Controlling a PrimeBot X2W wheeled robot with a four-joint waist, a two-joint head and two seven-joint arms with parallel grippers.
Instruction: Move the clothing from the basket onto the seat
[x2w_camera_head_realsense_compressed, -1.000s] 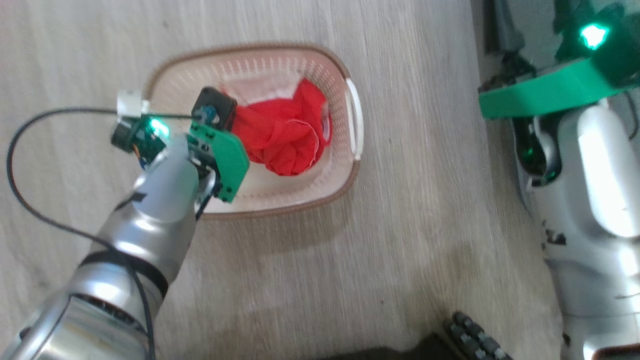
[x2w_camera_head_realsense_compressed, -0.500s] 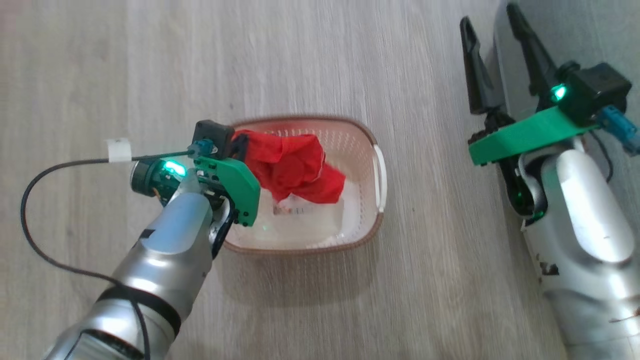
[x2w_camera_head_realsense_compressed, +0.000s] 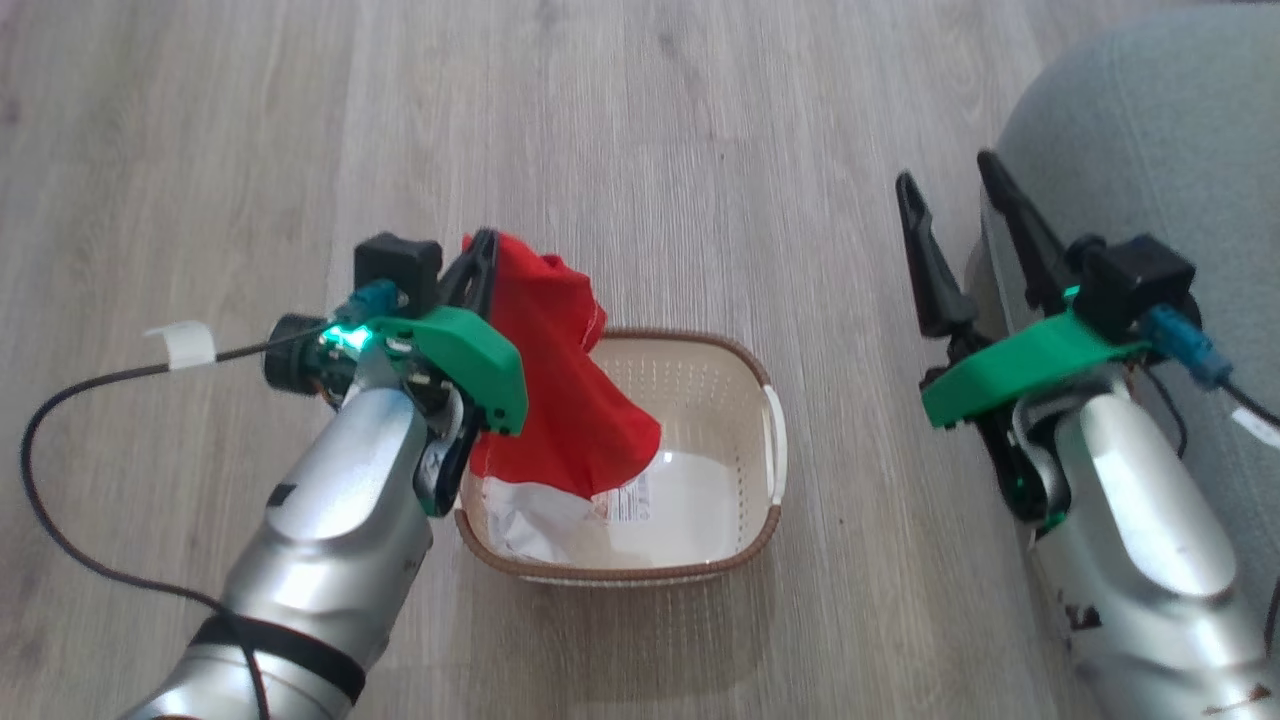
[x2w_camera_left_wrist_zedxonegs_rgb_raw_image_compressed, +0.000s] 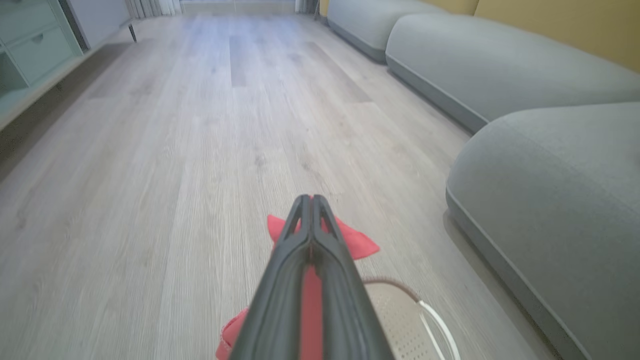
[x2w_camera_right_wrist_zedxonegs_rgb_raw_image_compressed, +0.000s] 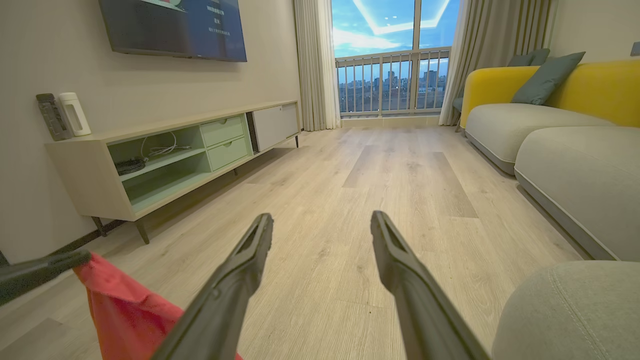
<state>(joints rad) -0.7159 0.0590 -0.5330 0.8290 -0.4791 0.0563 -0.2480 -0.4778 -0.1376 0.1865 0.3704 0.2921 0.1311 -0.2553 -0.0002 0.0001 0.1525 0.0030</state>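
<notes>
Left gripper (x2w_camera_head_realsense_compressed: 483, 250) clenched on the red garment (x2w_camera_head_realsense_compressed: 560, 400) hanging over the basket (x2w_camera_head_realsense_compressed: 700, 345) left rim at centre, right gripper (x2w_camera_head_realsense_compressed: 945, 175) splayed, holding nothing, beside the seat (x2w_camera_head_realsense_compressed: 1150, 130) edge at right, wood floor (x2w_camera_head_realsense_compressed: 700, 150) between.

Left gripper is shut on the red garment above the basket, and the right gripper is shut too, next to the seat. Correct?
No: the right gripper is open, fingers spread wide in the right wrist view. The rest holds: the left gripper is shut on the red garment above the basket, the right one beside the seat.
</notes>
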